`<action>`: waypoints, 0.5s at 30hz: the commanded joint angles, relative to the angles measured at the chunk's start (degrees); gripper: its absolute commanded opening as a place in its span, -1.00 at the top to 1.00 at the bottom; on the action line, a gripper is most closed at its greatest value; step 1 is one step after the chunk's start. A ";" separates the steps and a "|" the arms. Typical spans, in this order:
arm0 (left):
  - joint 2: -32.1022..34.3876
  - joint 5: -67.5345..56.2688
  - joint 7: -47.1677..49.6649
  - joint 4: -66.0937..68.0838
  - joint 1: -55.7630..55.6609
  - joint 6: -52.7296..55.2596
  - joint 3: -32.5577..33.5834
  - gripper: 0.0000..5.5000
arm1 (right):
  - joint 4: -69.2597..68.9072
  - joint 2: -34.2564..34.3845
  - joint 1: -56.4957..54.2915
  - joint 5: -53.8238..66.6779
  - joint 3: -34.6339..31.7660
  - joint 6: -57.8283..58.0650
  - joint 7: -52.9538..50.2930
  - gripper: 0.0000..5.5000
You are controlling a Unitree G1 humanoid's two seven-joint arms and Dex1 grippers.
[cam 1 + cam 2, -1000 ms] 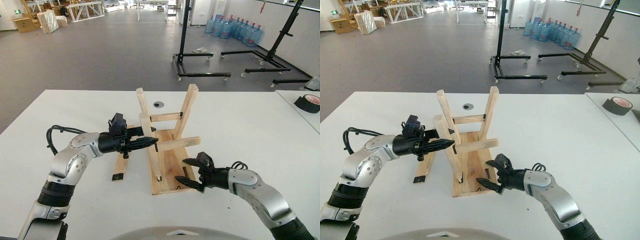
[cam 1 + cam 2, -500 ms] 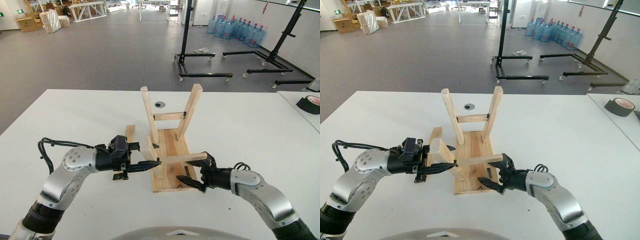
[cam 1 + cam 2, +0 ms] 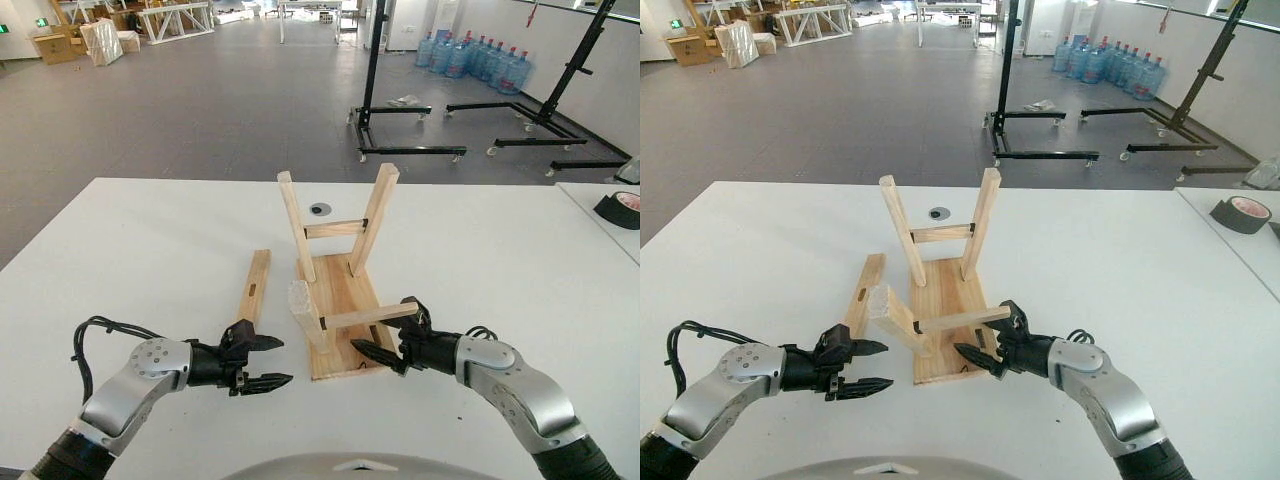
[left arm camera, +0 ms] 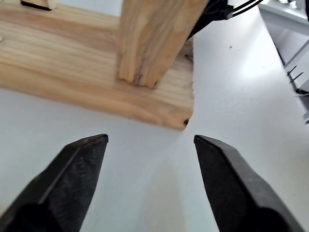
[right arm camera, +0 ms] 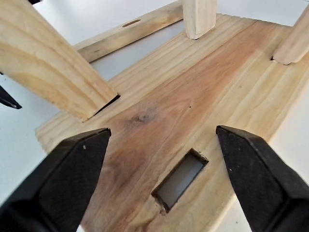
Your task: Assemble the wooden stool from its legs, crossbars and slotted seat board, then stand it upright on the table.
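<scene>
Left gripper (image 3: 287,360) released the third leg (image 3: 308,315) and backed toward the table (image 3: 150,230) near edge, wide and empty; leg stood slotted in seat board (image 3: 345,285), right gripper (image 3: 375,325) also wide

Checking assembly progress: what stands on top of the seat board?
Three legs stand on the seat board, two joined by a crossbar; one slot lies empty. Their seated ends are hidden.

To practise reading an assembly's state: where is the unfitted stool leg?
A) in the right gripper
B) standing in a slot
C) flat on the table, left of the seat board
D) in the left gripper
C: the loose leg lies flat on the table, just left of the seat board and apart from it.
</scene>
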 commanded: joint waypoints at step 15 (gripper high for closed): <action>-17.34 1.54 38.60 -7.40 -5.21 29.56 14.24 -0.31 | 4.40 2.15 4.69 -2.84 0.49 4.23 -6.81 -0.46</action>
